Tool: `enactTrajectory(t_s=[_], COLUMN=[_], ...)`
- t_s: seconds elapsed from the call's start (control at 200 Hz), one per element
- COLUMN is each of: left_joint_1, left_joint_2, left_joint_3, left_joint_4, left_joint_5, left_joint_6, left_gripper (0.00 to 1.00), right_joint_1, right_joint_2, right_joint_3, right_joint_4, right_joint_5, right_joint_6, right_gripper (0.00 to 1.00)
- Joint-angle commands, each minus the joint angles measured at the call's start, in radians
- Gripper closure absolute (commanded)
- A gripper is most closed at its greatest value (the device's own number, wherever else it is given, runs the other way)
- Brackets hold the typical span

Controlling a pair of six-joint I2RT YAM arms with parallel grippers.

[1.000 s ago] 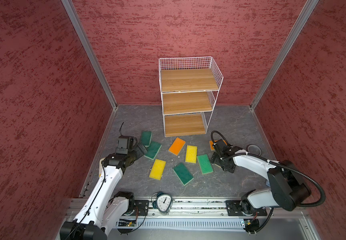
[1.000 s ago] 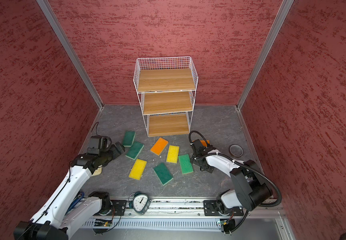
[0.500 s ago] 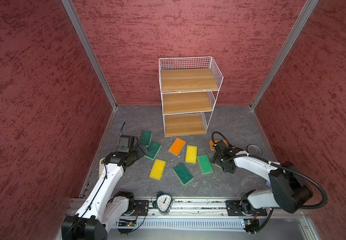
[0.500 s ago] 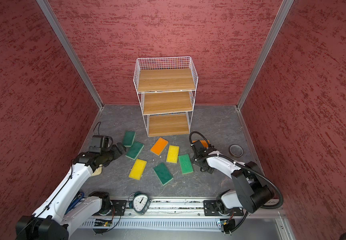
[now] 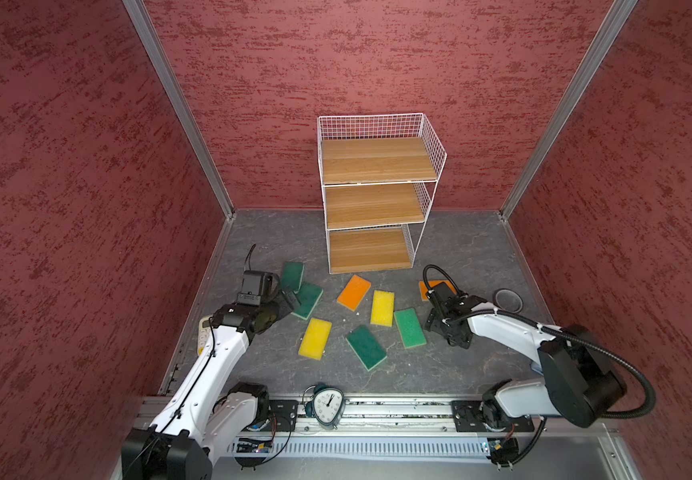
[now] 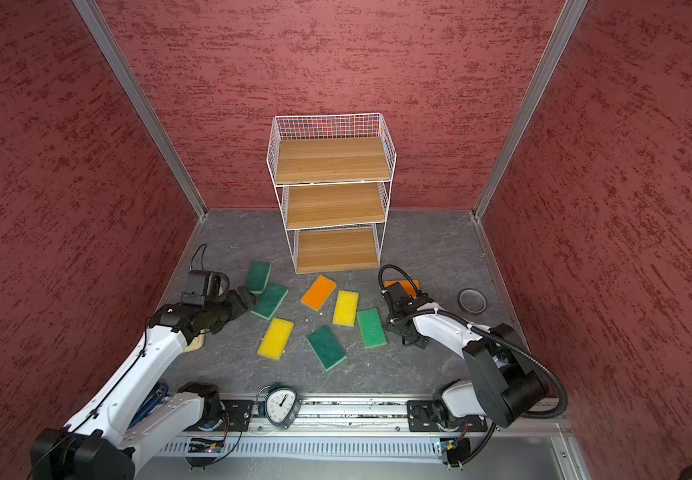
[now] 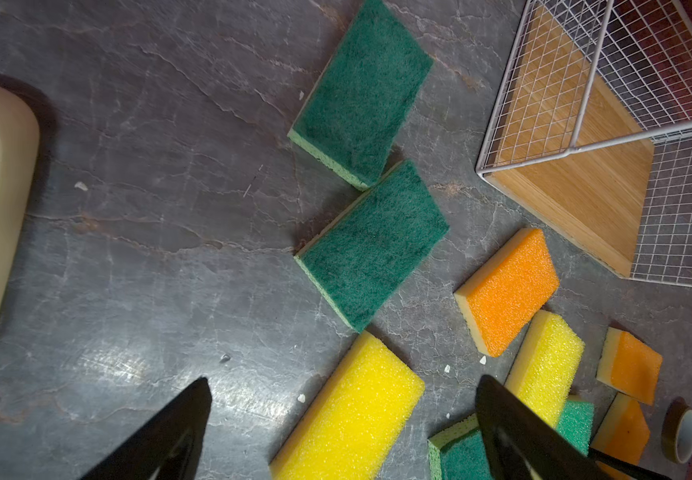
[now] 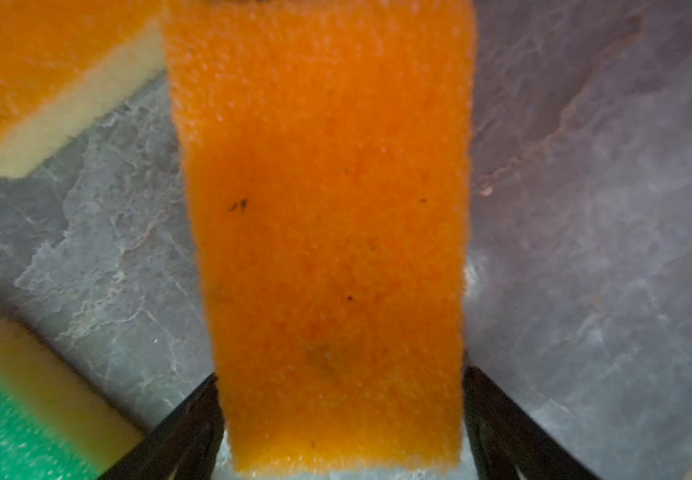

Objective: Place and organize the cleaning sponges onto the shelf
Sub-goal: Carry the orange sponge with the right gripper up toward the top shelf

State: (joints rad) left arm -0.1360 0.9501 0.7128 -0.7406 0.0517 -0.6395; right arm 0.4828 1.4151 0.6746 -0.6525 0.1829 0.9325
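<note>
Plainly, left claw [image 7: 344, 379] gapes empty; right claw [image 8: 340, 372], jaws apart, straddles the orange sponge [image 8: 323, 208].

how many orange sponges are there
3 orange sponges. One lies on the floor just before the shelf's bottom board; one between the right gripper's jaws, covered in both top views; one just beyond that gripper, partly hidden.

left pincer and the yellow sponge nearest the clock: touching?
Apart. In the left wrist view the left pincer is open, and bare table shows between each fingertip and the yellow sponge.
</note>
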Motion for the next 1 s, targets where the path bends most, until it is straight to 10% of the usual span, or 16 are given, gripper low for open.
enactTrajectory(t_s=[0.0, 0.997], left_joint_1=[-0.008, -0.01], left_joint_2=[-0.008, -0.001], left_joint_3=[0.019, 0.038], left_joint_4=[-0.006, -0.01], left_joint_5=[0.0, -0.003], left_joint_6=[-0.006, 0.006], left_gripper=[0.01, 0.03], right_joint_1=[0.004, 0.019], right_joint_2=[0.029, -0.089], right_joint_3=[0.0, -0.006], right_joint_4=[-0.013, -0.104], right_joint_5=[0.023, 0.1], right_joint_6=[-0.036, -0.081], right_gripper=[0.13, 0.42])
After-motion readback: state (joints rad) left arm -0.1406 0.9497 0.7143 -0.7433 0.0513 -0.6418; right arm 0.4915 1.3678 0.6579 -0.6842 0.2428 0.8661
